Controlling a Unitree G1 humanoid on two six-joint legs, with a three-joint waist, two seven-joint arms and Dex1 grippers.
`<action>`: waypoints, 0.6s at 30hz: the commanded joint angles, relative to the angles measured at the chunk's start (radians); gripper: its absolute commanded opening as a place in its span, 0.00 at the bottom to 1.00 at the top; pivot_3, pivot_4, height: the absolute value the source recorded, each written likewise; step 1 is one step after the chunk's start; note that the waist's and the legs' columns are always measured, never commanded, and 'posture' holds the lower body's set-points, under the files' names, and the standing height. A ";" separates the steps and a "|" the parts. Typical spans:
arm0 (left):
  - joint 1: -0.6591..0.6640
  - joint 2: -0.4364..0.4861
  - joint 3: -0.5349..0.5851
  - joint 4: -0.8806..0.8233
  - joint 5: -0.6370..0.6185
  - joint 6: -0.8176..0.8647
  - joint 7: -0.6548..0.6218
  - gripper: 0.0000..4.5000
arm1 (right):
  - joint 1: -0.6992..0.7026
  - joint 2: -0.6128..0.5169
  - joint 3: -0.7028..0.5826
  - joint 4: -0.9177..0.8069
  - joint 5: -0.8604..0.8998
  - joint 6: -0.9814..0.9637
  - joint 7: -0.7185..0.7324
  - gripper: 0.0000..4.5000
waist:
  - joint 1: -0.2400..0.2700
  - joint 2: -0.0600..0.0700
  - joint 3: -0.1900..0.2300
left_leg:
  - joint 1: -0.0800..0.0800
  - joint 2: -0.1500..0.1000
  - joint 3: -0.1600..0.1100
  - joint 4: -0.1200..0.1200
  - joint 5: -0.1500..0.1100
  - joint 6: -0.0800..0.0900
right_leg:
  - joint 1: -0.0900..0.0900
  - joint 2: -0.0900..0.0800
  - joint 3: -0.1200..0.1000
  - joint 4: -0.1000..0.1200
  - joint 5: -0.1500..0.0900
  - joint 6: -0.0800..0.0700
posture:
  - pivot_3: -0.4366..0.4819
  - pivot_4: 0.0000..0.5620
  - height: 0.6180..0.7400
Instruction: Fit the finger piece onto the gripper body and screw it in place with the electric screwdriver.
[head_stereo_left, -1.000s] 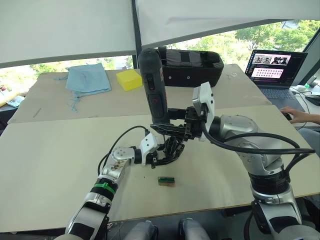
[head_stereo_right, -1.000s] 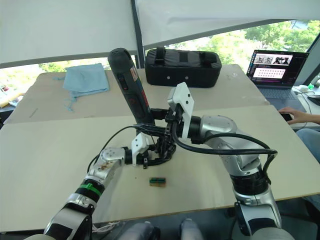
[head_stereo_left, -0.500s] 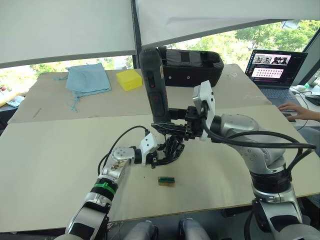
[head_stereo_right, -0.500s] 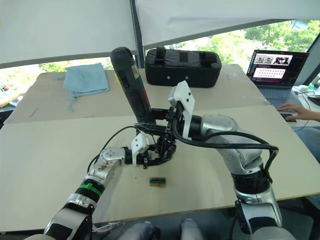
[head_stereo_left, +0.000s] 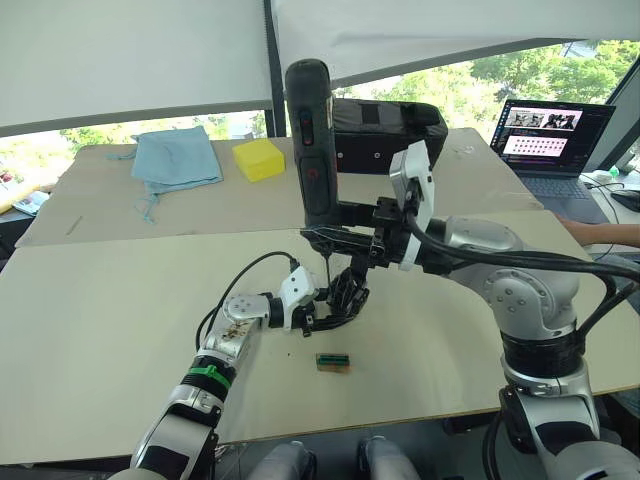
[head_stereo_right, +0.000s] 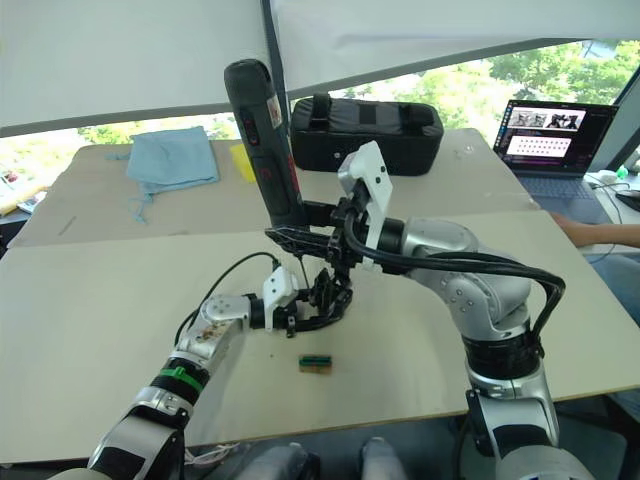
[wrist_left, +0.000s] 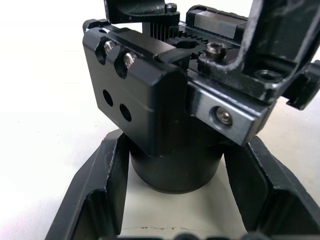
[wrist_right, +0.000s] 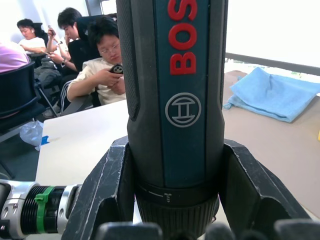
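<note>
At the near edge of the worktop we see a small green-and-brown block lying loose, just in front of our left pincer. That pincer is clamped on the gripper body, its two black fingers pressed against the round base of the body, holding it just above the board with its screw heads facing up. We cannot make out the finger piece as a separate part; it may already be seated on the body, but we cannot tell. Directly above, our right pincer is closed around the lower barrel of the electric screwdriver, whose long axis stands nearly upright, leaning slightly away at the top, with the thin bit pointing down at the gripper body and seemingly a short gap left between them. We judge the coming move to be a straight descent along that axis, so the bit must line up over a screw head. Farther back lie a blue cloth, a yellow block and a large black case, with a laptop off to the right.
</note>
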 joint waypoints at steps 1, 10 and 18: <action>-0.002 0.004 0.001 -0.008 0.003 0.011 0.012 0.51 | -0.037 0.006 -0.044 -0.024 0.022 -0.010 -0.012 0.43 | 0.000 0.000 0.000 | 0.000 0.000 0.000 0.000 0.000 0.000 | 0.000 0.000 0.000 0.000 0.000 0.000 | 0.48 0.27 1.00; 0.004 0.006 0.002 -0.020 0.002 0.016 0.015 0.51 | -0.010 0.001 -0.017 -0.011 -0.002 -0.027 -0.004 0.43 | 0.000 0.000 0.000 | 0.000 0.000 0.000 0.000 0.000 0.000 | 0.000 0.000 0.000 0.000 0.000 0.000 | 0.48 0.27 1.00; 0.005 0.008 0.002 -0.028 0.001 0.022 0.015 0.51 | 0.016 0.002 -0.008 -0.007 -0.027 -0.036 0.012 0.43 | -0.001 0.000 0.000 | 0.000 0.000 0.000 0.000 0.000 0.000 | 0.000 0.000 0.000 0.000 0.000 0.000 | 0.48 0.27 1.00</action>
